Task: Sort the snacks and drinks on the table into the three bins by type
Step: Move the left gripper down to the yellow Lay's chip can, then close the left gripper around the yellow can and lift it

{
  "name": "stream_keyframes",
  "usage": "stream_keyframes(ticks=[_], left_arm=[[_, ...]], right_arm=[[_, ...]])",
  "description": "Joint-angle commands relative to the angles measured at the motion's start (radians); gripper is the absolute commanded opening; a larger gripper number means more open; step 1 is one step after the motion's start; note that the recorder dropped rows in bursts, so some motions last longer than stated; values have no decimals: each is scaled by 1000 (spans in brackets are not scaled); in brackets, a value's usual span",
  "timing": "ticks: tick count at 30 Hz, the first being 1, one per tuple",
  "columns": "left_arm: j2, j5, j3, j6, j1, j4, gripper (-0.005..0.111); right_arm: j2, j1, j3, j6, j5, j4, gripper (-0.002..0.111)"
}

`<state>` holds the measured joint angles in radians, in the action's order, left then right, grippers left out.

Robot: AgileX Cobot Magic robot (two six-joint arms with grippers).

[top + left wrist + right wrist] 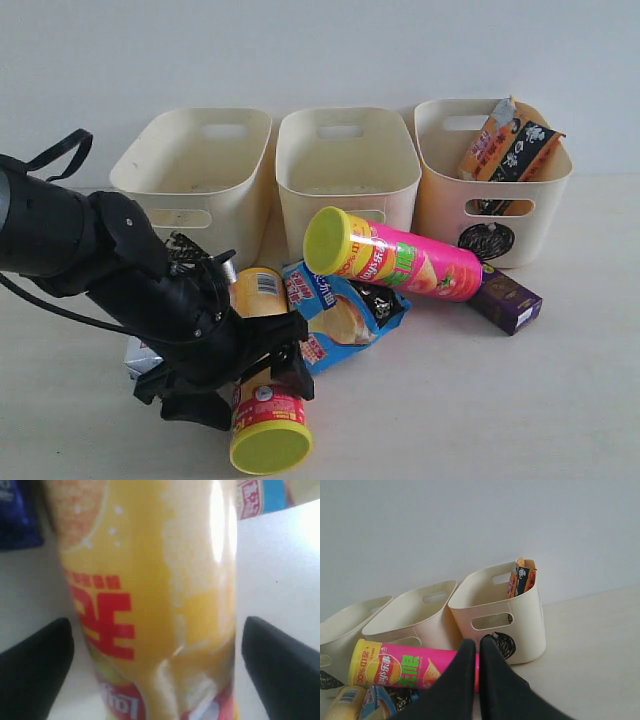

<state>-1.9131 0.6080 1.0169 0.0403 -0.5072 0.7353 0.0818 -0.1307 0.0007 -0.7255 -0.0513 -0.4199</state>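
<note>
A yellow chip cylinder (268, 412) lies near the table's front edge, its yellow-green lid toward the camera. My left gripper (255, 385) is open and straddles it; thin strips of table show between its black fingers (35, 670) and the yellow cylinder (150, 580). A pink cylinder (400, 262) rests across a blue bag (340, 312). To their right lies a dark purple carton (505, 300). A white-blue carton (140, 355) peeks out behind the left arm. The orange-black bag (510, 145) stands in the right bin (540, 215). My right gripper (479, 647) is shut and empty, out of the exterior view.
Three cream bins line the back: left bin (195, 165), middle bin (345, 165) and the right one with a black scribbled circle (487, 240). A pale wall rises right behind them. The beige table (480, 400) stretches out to the front right.
</note>
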Motion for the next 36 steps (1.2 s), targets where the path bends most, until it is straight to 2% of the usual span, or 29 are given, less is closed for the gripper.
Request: stream_keyframes(ticks=[1, 6, 7, 15, 30, 34, 36], left_arm=[[-13, -16, -3, 21, -6, 24, 57], [-15, -7, -3, 21, -3, 19, 7], [-15, -5, -3, 25, -3, 13, 5], [72, 28, -3, 28, -3, 6, 5], [458, 70, -3, 35, -3, -20, 4], [568, 26, 1, 35, 0, -59, 4], [615, 8, 25, 45, 23, -77, 4]], right_arm=[[-1, 4, -1, 1, -5, -5, 0], [-1, 4, -1, 1, -5, -5, 0], [-1, 4, -1, 1, -5, -5, 0], [-1, 4, -1, 1, -5, -5, 0], [-1, 4, -1, 1, 0, -5, 0], [-1, 4, -1, 1, 0, -5, 0], [-1, 4, -1, 1, 0, -5, 0]])
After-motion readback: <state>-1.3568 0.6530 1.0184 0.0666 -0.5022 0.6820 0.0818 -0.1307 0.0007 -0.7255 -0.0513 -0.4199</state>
